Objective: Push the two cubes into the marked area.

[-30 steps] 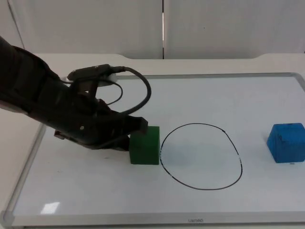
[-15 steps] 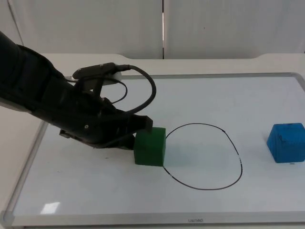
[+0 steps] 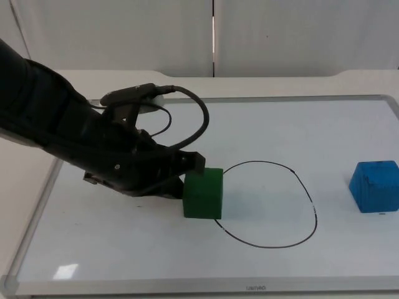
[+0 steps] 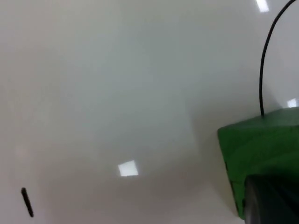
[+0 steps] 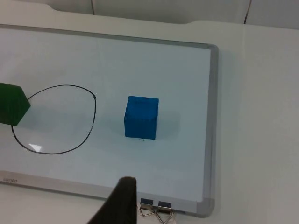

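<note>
The green cube (image 3: 203, 194) is sitting right against the tip of the left gripper (image 3: 187, 169), on the side of the fingers that faces the drawn circle (image 3: 264, 204), and its far lower corner is lying on the circle's black line. It is a plain, matte, solid-green block standing flat on the whiteboard (image 3: 280, 124); in the left wrist view the green cube (image 4: 261, 149) is touching the dark fingertip (image 4: 271, 200), with the line of the circle (image 4: 268, 51) curving away just beyond it. Whether the left fingers are apart or together cannot be told, since the dark arm is covering them. The blue cube (image 3: 374, 186) is resting well apart from those fingers, on the other side of the circle and outside it, near the board's edge; it is a solid blue block, upright, with slightly scuffed faces. In the right wrist view the blue cube (image 5: 141, 117) is lying beyond the black fingertip (image 5: 119, 203) of the right gripper, which is waiting off the board, and whether its fingers are parted cannot be told either.
</note>
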Available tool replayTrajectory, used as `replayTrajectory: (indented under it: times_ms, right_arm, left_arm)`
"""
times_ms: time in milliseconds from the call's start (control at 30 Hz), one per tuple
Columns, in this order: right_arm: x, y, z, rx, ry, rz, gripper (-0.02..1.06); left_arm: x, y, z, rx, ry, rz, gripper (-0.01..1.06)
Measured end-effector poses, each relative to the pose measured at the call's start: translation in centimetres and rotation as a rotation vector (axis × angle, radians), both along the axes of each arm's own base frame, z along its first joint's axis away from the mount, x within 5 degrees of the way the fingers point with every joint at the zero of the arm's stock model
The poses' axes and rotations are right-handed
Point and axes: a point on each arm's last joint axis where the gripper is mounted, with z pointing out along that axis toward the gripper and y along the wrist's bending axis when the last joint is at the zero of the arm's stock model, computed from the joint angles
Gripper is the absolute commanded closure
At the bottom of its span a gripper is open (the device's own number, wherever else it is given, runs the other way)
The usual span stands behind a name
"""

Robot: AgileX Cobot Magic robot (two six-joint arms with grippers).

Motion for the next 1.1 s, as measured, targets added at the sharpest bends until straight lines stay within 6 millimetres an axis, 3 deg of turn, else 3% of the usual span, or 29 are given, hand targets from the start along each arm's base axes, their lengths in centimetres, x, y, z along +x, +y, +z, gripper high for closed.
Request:
replayTrajectory:
  times_ms: [467,633,1100]
  right_arm:
    - [0.0,0.0,0.0,0.000,0.000,0.000,-0.01]
    - [0.0,0.0,0.0,0.000,0.000,0.000,-0.01]
    - [0.0,0.0,0.0,0.000,0.000,0.000,-0.01]
  left_arm:
    - [-0.4,-0.6,0.1,-0.035,0.022,-0.030,1.05]
    - [-1.1,-1.7,0.1,-0.035,0.024,-0.068,1.05]
    - [-0.5,-2.1,0.6,-0.062,-0.003,-0.045,1.05]
